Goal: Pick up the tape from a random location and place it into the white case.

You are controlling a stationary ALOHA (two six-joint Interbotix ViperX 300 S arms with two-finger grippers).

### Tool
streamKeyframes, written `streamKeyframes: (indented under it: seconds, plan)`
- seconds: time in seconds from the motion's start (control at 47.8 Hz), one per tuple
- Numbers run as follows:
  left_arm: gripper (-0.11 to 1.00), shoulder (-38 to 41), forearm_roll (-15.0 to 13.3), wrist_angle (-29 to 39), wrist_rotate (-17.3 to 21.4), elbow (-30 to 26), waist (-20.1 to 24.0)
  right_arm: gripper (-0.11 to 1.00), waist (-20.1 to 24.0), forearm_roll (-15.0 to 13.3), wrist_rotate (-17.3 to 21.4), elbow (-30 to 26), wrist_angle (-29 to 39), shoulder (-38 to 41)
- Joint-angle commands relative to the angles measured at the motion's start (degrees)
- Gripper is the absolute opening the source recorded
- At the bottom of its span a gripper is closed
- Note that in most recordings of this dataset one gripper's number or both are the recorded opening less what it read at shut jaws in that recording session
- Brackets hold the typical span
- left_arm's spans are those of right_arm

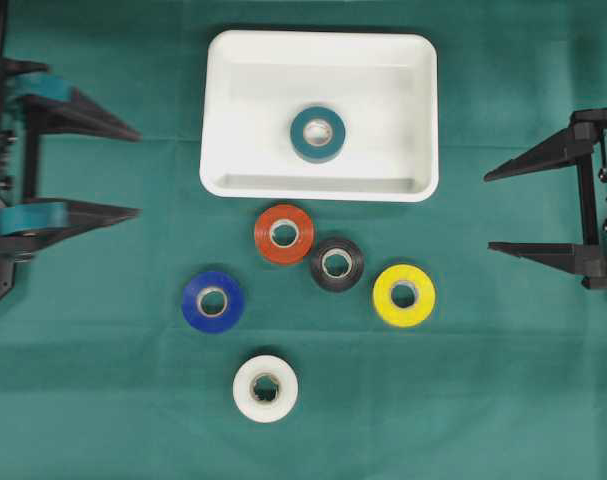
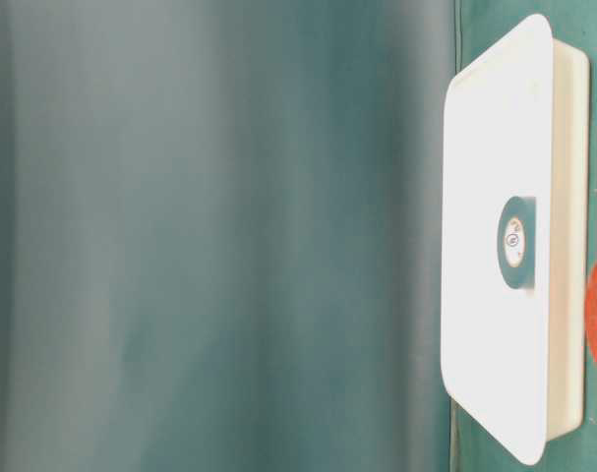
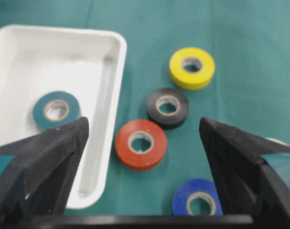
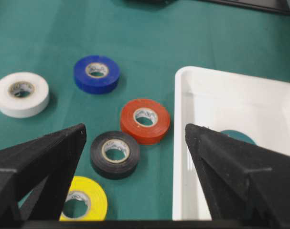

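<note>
The white case (image 1: 243, 120) sits at the back centre of the green cloth with a teal tape roll (image 1: 318, 133) lying flat inside it. Several tape rolls lie on the cloth in front of it: red (image 1: 284, 234), black (image 1: 336, 264), yellow (image 1: 404, 295), blue (image 1: 212, 301) and white (image 1: 265, 388). My left gripper (image 1: 138, 172) hangs open at the left edge, well away from the rolls, holding nothing. At the right edge my right gripper (image 1: 488, 212) is open too and holds nothing. In the left wrist view the red roll (image 3: 141, 144) lies between the open jaws but beyond them.
The case's front rim (image 1: 318, 190) lies just behind the red roll. Red and black rolls almost touch. The table-level view shows the case (image 2: 485, 197) sideways with the teal roll (image 2: 515, 242) in it. Bare green cloth surrounds the white roll.
</note>
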Motion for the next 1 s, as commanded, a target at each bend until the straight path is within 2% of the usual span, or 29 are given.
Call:
streamKeyframes:
  seconds: [0.0,0.209,0.544,0.984]
  plan:
    - [0.91,-3.3,-0.1,-0.4,0.1,1.4,0.0,0.92,-0.1,0.1,0.1,-1.6,-0.3,0.1]
    - [0.91,-8.8,-0.2,-1.1,0.1,7.6,0.0,0.92,0.0,0.1,0.1,-1.5,-0.3,0.1]
    - [0.91,-13.4,-0.2,-7.1,0.1,16.0,0.0,0.92,0.0,0.0,0.1,-1.5,-0.2,0.1]
    - [0.91,-14.4,-0.3,-7.6,0.1,16.6,0.0,0.92,-0.1,0.1,0.1,-1.5,0.1,0.2]
